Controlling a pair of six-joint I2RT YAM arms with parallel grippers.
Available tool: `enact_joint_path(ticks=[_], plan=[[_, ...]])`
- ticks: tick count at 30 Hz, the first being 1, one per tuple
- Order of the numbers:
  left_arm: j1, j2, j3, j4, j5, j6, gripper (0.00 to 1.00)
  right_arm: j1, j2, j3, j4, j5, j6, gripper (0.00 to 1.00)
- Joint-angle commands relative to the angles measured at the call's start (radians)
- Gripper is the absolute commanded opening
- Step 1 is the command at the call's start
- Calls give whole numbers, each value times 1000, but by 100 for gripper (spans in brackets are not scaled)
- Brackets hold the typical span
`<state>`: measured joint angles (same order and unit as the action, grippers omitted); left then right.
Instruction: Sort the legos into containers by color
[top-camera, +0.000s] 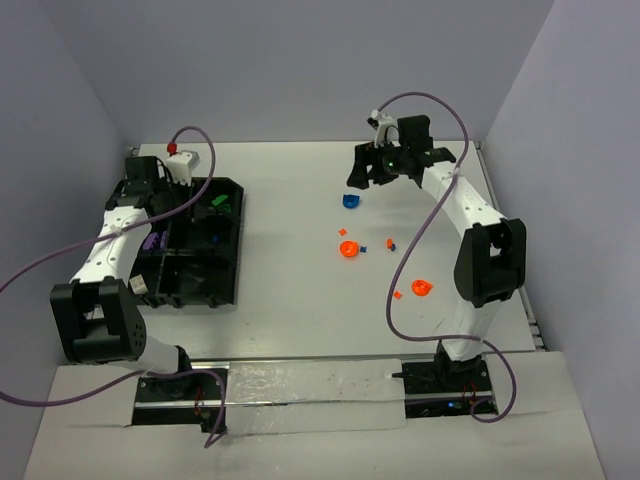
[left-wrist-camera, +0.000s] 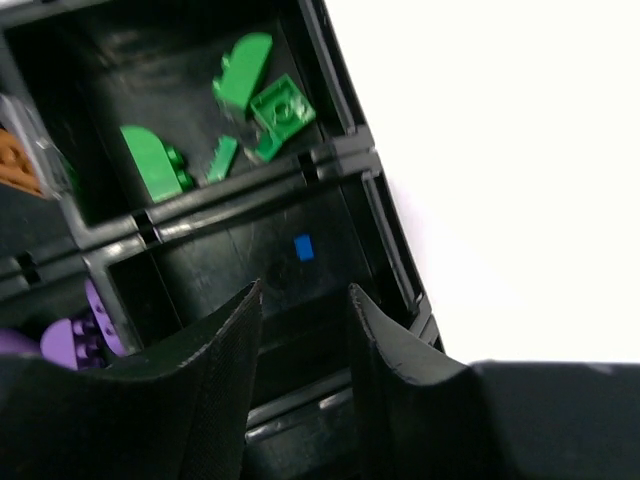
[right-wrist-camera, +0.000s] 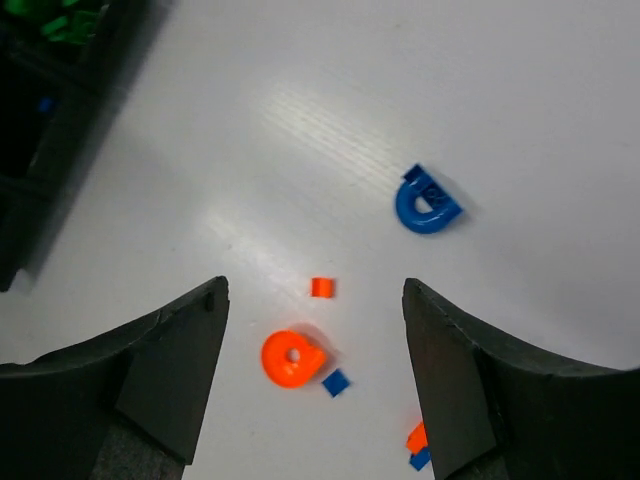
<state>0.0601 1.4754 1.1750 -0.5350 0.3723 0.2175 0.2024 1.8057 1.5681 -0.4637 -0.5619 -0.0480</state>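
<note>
The black tray of containers (top-camera: 236, 262) lies at the left. My left gripper (left-wrist-camera: 305, 290) hangs open and empty over a compartment holding one small blue lego (left-wrist-camera: 304, 247). The compartment beyond holds green legos (left-wrist-camera: 262, 104); purple ones (left-wrist-camera: 84, 330) lie to the left. My right gripper (right-wrist-camera: 312, 290) is open above the table, high over loose legos: a blue arch (right-wrist-camera: 428, 203), an orange round piece (right-wrist-camera: 292, 358), a tiny orange brick (right-wrist-camera: 322, 287) and a tiny blue brick (right-wrist-camera: 336, 383). In the top view it (top-camera: 362, 178) hovers just behind the blue arch (top-camera: 349, 201).
Another orange piece (top-camera: 421, 288) and a small orange brick (top-camera: 397, 294) lie near the right arm's elbow. A small orange and blue pair (top-camera: 391, 242) sits right of the orange round piece. Walls enclose the table at the left, back and right.
</note>
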Motion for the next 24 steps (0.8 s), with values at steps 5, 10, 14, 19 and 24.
enact_joint_path(ticks=[5,10,14,19,24], plan=[[3,-33,77,65,53,-61,46,-55,206,109,-83,-132,60,62],[3,-45,112,38,54,-50,46,-106,227,-52,139,-298,323,62],[3,-62,122,26,67,-43,47,-146,251,-102,272,-327,509,65],[3,-59,137,-2,70,-36,47,-182,286,-172,535,-325,689,62],[3,-34,177,-54,60,1,47,-187,376,-180,662,-339,813,57]])
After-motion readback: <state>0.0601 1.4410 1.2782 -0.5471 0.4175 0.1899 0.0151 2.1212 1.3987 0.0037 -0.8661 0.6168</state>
